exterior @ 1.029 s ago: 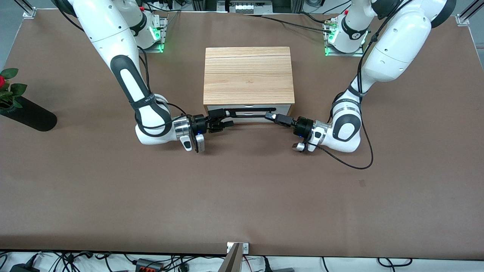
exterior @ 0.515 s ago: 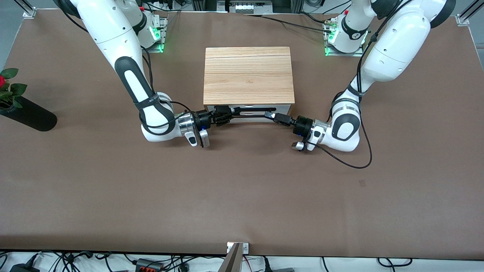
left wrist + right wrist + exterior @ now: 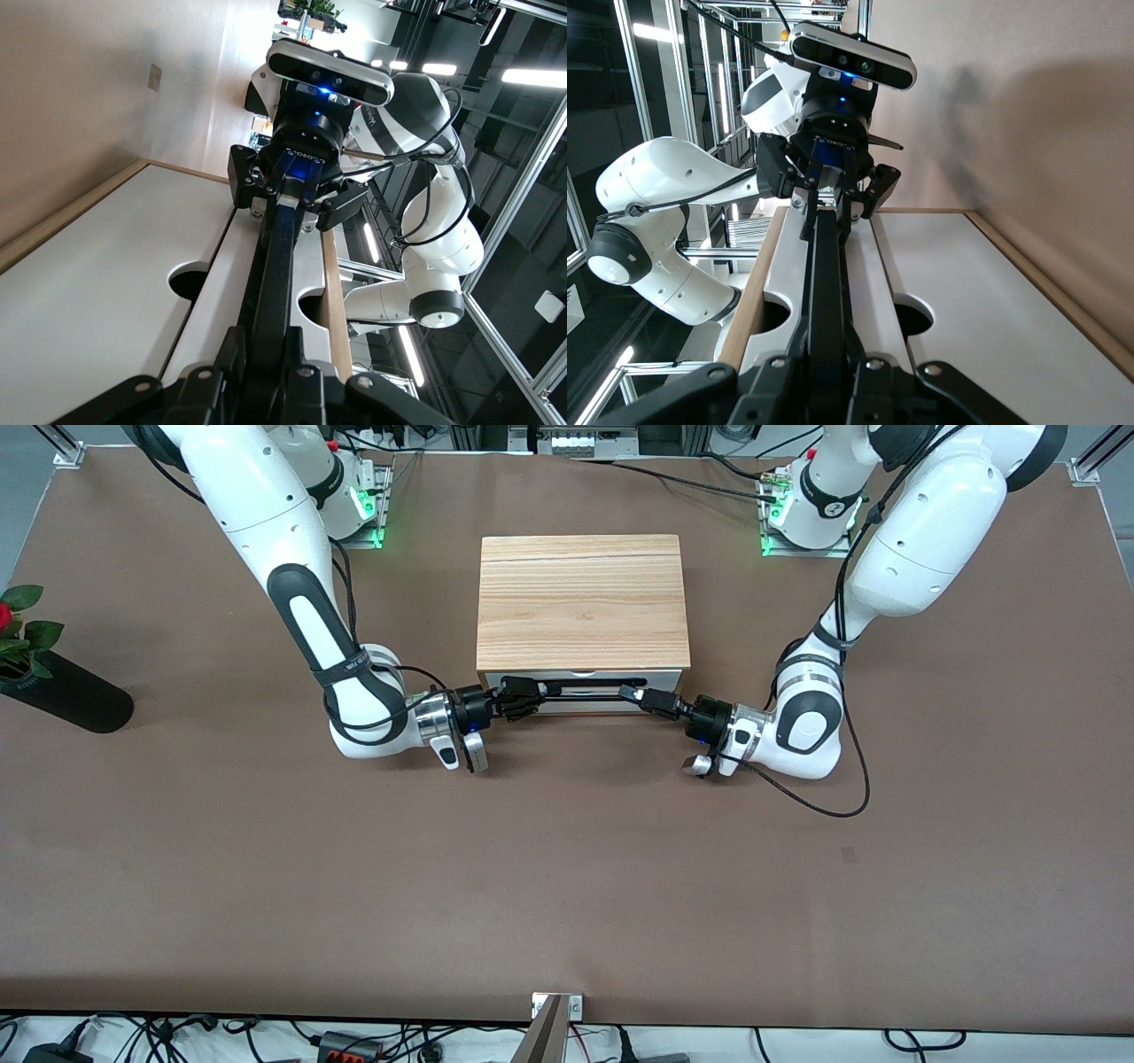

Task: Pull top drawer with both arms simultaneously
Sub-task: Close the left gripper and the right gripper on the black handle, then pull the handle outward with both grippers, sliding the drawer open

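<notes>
Cabinet (image 3: 583, 600): wood-topped, standing on the brown surface (image 3: 567, 886) midway between the two arm bases.
Top drawer (image 3: 611, 678): white front just under the cabinet's top, on the side facing the front camera; only a narrow strip shows, close to the cabinet.
Handle (image 3: 580, 686): thin black bar running along the drawer front, held at the right gripper's end only.
Left gripper (image 3: 640, 696): at the handle's end toward the left arm's end of the surface, fingers closing on the bar.
Right gripper (image 3: 523, 693): at the handle's other end, fingers clamped on the bar.
Left wrist view: handle (image 3: 276, 274) runs from the left gripper (image 3: 266, 376) to the right gripper (image 3: 297, 190).
Right wrist view: same bar (image 3: 824, 266) between the right gripper (image 3: 824, 372) and the left gripper (image 3: 828, 190).
Vase (image 3: 66, 691): black, near the surface's edge at the right arm's end, well apart from the cabinet.
</notes>
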Robot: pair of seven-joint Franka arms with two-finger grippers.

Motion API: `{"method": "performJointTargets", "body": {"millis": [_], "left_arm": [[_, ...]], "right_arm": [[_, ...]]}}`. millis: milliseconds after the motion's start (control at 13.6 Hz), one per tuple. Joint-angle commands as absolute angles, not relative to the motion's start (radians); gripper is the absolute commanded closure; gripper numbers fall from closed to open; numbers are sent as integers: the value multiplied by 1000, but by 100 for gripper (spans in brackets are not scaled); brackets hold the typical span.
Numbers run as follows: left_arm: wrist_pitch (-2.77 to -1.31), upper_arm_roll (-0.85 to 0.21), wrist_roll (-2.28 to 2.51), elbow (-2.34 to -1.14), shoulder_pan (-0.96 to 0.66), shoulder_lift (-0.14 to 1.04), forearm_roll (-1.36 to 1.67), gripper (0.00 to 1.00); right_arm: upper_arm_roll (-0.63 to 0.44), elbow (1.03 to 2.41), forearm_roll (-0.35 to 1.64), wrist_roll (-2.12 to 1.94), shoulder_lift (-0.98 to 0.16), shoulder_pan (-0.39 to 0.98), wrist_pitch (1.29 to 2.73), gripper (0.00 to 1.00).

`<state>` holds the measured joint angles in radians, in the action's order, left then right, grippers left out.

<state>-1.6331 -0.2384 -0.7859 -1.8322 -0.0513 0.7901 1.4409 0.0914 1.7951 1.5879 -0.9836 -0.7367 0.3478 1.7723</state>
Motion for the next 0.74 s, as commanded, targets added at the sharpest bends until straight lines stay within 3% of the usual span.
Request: {"method": "performJointTargets", "body": {"millis": [0,662], "left_arm": [[-1629,-236,-796,-1830,-52,781,1468,77],[-1652,-227,-807,-1732,-43,821,1460,81]], "right_arm": [[97,1812,1598,-1008,-719,321,1758,97],[94,1746,1684,-965,-753,327,1796,97]]}}
